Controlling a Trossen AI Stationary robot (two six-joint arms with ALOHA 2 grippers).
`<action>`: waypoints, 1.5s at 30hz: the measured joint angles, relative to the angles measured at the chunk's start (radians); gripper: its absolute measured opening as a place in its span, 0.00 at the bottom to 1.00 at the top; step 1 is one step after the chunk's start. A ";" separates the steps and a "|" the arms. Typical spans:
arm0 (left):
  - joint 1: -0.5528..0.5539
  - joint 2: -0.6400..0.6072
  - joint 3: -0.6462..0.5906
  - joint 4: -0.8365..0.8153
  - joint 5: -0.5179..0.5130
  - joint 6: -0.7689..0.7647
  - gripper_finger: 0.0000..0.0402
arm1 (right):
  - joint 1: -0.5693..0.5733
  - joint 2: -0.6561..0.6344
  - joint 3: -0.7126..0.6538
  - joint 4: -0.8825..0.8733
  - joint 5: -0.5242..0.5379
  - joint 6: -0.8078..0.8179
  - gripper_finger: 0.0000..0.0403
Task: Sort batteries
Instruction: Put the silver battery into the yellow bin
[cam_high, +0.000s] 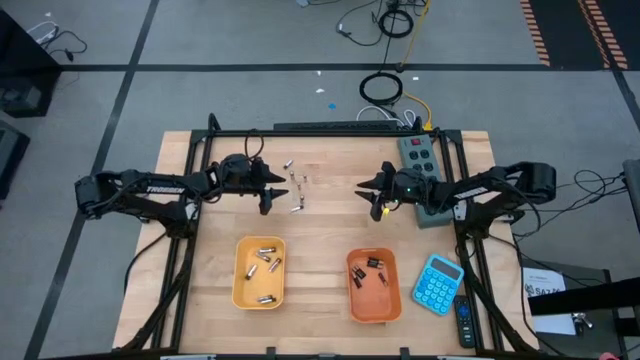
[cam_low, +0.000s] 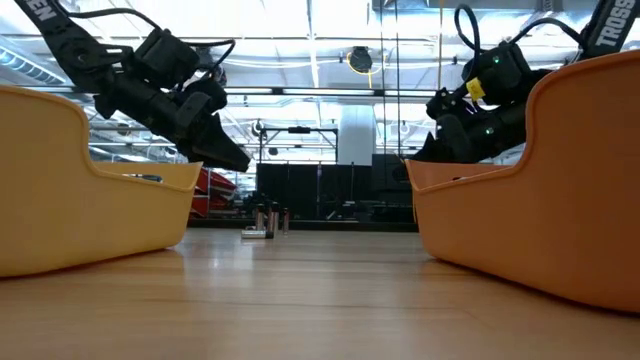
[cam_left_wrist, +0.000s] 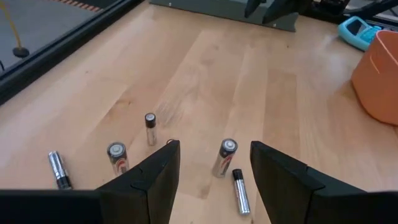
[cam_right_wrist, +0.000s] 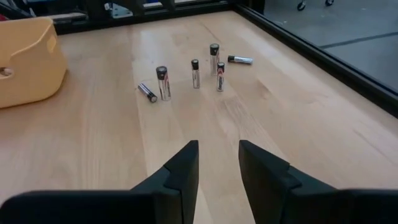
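The wooden table (cam_high: 320, 225) carries all items; its far edge is partly covered by a grey control box (cam_high: 420, 160) at about 2 o'clock from the table centre. In the low view the two trays fill both sides and cut off most of the tabletop, so only a small cluster of batteries shows between them.

The left arm extends horizontally from 9 o'clock toward the centre. The left gripper (cam_high: 268, 192) hangs above the table just to the left of the loose batteries (cam_high: 296, 186). Its jaws stand moderately apart and hold nothing; in the left wrist view one upright battery (cam_left_wrist: 226, 157) and one lying beside it show between the fingers (cam_left_wrist: 158, 177).

The right arm extends from 3 o'clock. The right gripper (cam_high: 376, 192) hangs clear of the batteries, at 3 o'clock from them. Its jaws are parted by a narrow gap and are empty.

The yellow tray (cam_high: 259, 271) sits at 7 o'clock from the table centre and holds several silvery batteries. The orange tray (cam_high: 373, 285) sits at 5 o'clock and holds a few dark batteries; the exact count cannot be made out. A blue calculator (cam_high: 438, 283) lies just beside the orange tray.

The loose batteries stand or lie at 12 o'clock from the table centre, between the two grippers.
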 joint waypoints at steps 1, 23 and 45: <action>0.004 0.000 0.000 -0.002 0.000 0.000 0.51 | -0.004 0.000 0.000 0.002 -0.010 0.000 0.26; 0.043 0.217 0.000 0.113 -0.153 0.296 0.51 | -0.033 0.000 0.001 0.002 -0.046 -0.019 0.26; 0.166 0.530 0.081 0.355 0.002 0.224 0.51 | -0.033 0.000 0.001 0.002 -0.046 -0.025 0.26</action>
